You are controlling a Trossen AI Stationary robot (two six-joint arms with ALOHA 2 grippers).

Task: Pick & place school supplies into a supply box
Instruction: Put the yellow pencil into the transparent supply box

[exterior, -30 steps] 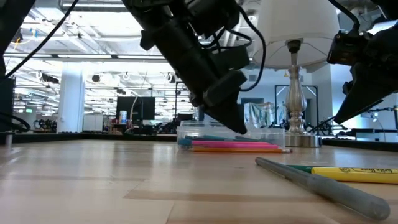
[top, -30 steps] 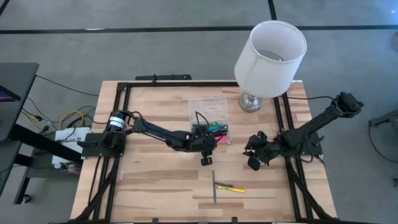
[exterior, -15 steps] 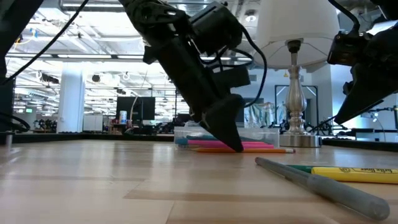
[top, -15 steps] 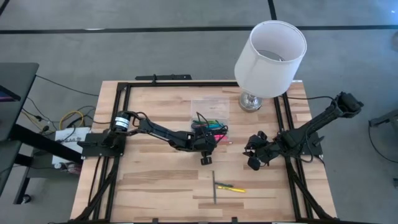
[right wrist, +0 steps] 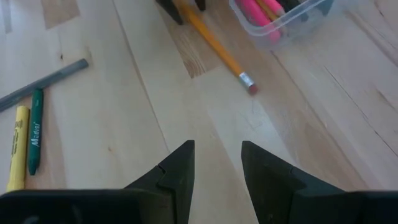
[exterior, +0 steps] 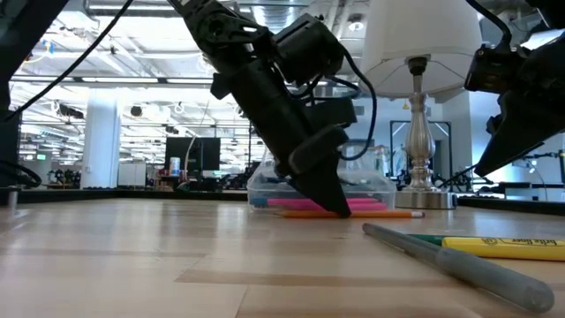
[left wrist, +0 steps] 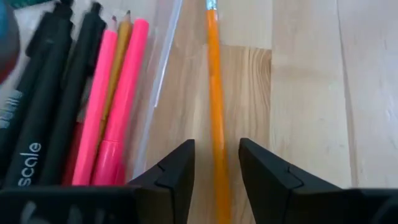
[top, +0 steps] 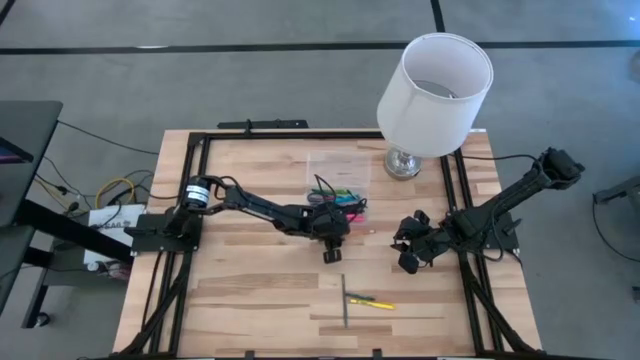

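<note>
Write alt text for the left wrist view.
The left gripper hangs over an orange pencil lying on the wooden table, its open jaws on either side of it. Beside it, a clear box holds pink markers and black pens.

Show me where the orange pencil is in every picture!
High view: the orange pencil is barely visible, just past the supply box's near edge.
Low view: it lies on the table in front of the box.
Left wrist view: it runs between the left gripper's open jaws.
Right wrist view: it lies slanted, eraser end free.
Shared landmark: the clear box of pink markers beside it.
</note>
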